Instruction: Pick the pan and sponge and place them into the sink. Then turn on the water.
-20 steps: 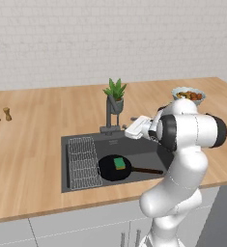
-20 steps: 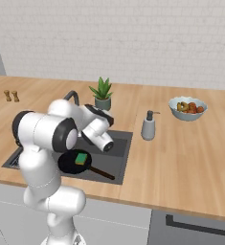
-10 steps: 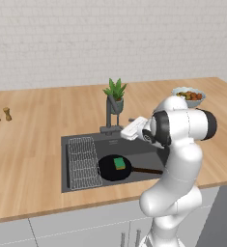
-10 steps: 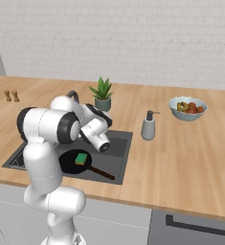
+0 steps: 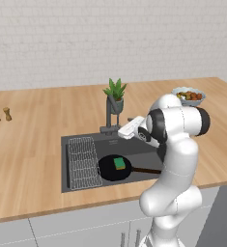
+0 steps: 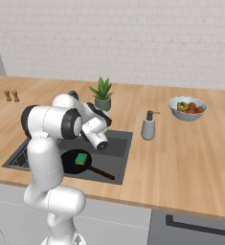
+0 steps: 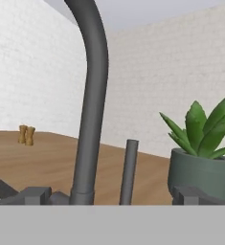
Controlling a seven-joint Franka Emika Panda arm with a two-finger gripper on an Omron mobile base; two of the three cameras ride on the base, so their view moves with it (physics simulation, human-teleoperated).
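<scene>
Two base cameras give us the wooden surface (image 5: pixel 33 144) first, with the sink (image 5: pixel 81 143) sunk into it and the wire grid rack (image 5: pixel 83 162) at the basin's left end. We see the pan (image 5: pixel 111 170) lying flat on the sink floor just beside the rack, its long handle (image 5: pixel 146 170) reaching right toward our arm. The sponge (image 5: pixel 119 163) sits green side up inside the pan. Behind the basin stands the faucet (image 7: pixel 91 105), with its thin upright lever (image 7: pixel 129 171) just to the right in the hand view, and the potted plant (image 5: pixel 115 95) beyond it. Our tool (image 7: pixel 109 196) is at the faucet base, fingers (image 7: pixel 35 195) apart, lever and spout between them. On the right we note a fruit bowl (image 6: pixel 187 108), a soap dispenser (image 6: pixel 148 126), and on the far left, two small shakers (image 5: pixel 1 114).
</scene>
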